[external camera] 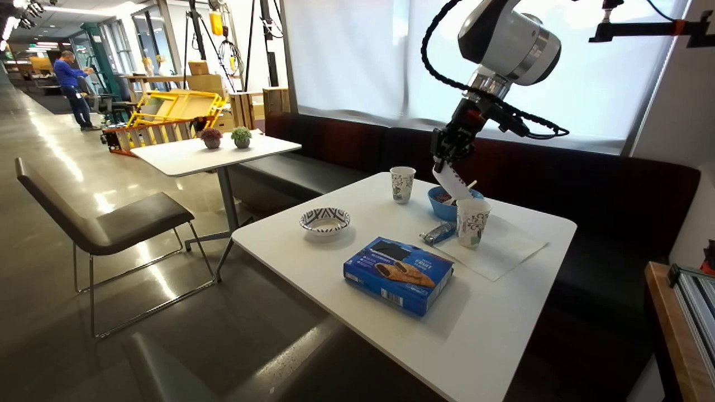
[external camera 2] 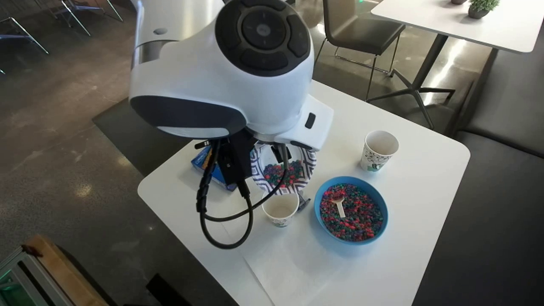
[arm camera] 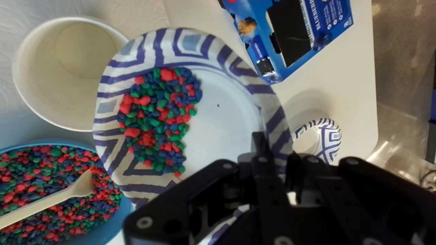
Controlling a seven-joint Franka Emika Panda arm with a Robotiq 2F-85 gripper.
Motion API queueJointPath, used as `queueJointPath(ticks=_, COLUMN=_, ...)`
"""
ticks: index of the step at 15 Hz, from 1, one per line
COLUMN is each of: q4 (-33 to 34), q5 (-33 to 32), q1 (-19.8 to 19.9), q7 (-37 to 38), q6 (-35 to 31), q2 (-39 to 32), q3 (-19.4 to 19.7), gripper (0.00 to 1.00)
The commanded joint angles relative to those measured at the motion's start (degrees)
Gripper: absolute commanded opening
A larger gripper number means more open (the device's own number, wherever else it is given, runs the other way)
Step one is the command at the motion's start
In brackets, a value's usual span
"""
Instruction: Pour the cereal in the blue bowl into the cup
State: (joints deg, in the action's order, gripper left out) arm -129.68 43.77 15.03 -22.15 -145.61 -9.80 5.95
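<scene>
Hand point(arm camera: 277, 153) tight on patterned bowl point(arm camera: 223, 126)

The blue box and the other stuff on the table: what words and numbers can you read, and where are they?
"FRUIT": on top of the blue box, in an exterior view.
"BLUEBERRY": small and sideways on that box, in the wrist view; a bigger one there has a blurred ending.
"8": near the box's corner, in the wrist view.
Too small or blurred: the box's other print, and any on the wrapper.
</scene>
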Motion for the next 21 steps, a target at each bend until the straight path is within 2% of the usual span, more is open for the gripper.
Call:
queueJointPath(ticks=1, q4=-4.1, q5=3.6, q1=-0.1, q7=-4.4, q6=-1.7, q2=3.9, q3=0.2, gripper=0.01)
queueJointPath(ticks=11, q4=-5.2, q5=17.8, q1=-0.3, q7=-21.3, q6=-0.1, q2=5.2, q3=2.2, gripper=0.01)
queueJointPath(ticks=21, q4=-5.8, q5=23.1, q1=-0.5, q7=-30.5, q6=0.3, q2=4.5, q3=2.8, gripper=0.01)
